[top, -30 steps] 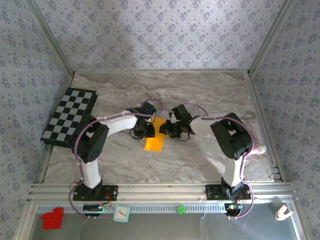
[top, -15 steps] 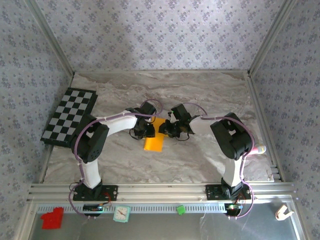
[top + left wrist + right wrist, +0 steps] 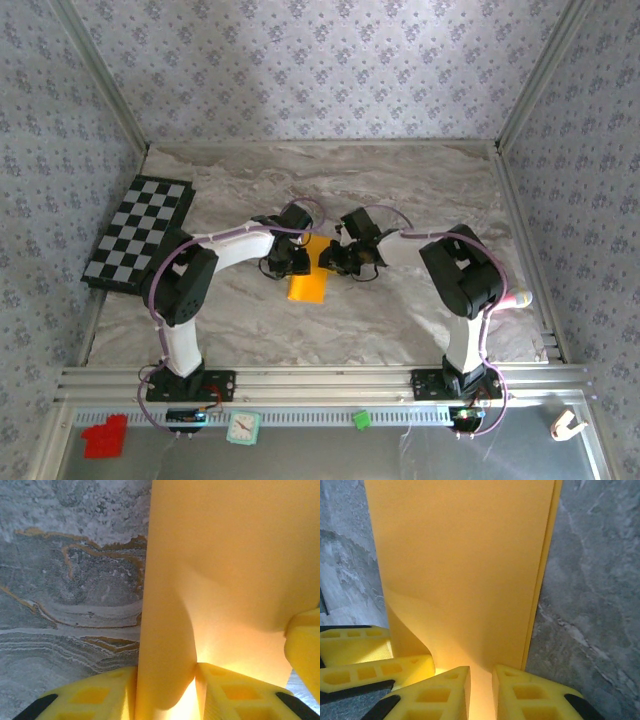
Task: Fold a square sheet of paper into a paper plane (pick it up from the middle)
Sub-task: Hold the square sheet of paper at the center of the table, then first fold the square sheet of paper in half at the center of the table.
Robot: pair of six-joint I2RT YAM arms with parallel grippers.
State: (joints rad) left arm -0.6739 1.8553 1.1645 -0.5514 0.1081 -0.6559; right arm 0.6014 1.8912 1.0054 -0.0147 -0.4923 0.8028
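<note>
Left arm (image 3: pixel 185 290) rises from its base at the near edge of the table (image 3: pixel 400 320), bends at the elbow and runs its white forearm right toward the middle of the surface. Right arm (image 3: pixel 462 275) mirrors it, forearm reaching left. Both wrists tip downward and face each other, close but apart. Left gripper (image 3: pixel 165 675) has its yellow fingers (image 3: pixel 90 697) part open around a fold of the orange sheet (image 3: pixel 225 555). Right gripper (image 3: pixel 481 675) has its fingers (image 3: pixel 530 695) close on either side of the sheet with a slim gap between them; whether they clamp it cannot be told
</note>
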